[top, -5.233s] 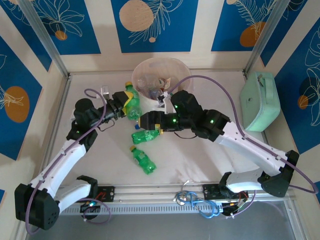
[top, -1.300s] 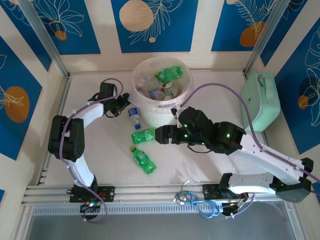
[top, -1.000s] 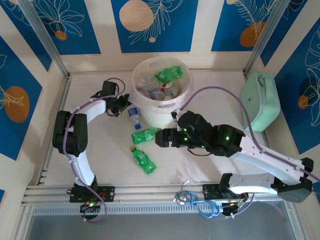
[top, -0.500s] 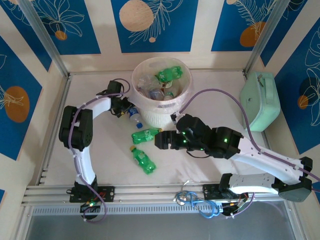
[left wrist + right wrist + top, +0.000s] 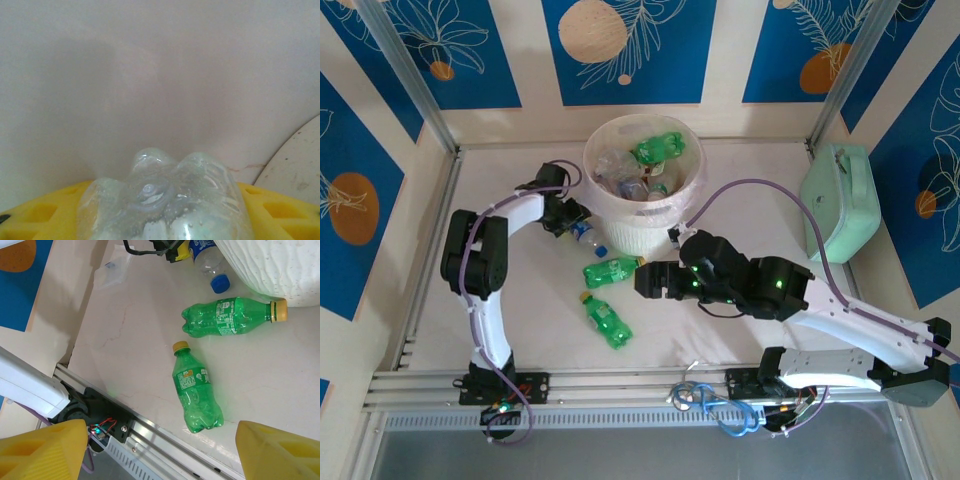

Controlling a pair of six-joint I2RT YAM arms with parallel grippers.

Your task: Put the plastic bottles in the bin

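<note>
Left hand (image 5: 570, 216) down at the foot of the bin (image 5: 630, 233), yellow fingers (image 5: 45, 220) either side of the base of a clear blue-capped bottle (image 5: 165, 200) lying on the worktop (image 5: 520, 300) just beside the bin's wall; clamped on it or merely set around it, impossible to tell from these views. Right hand (image 5: 644, 281) poised above the middle of the worktop, fingers wide apart and empty, looking down on two more: the far green bottle (image 5: 227, 315), its orange cap just beside the bin, and the near green bottle (image 5: 196, 392), towards the front rail (image 5: 150, 440). Several bottles in the bin, a green bottle (image 5: 658, 150) on top. Step in hand, by the look of it: the pick of the clear bottle. Next, most likely: a lift clear of the rim, a release over the opening, with care for a smooth round body apt to slip from a weak hold. Three bottles left on the worktop.
</note>
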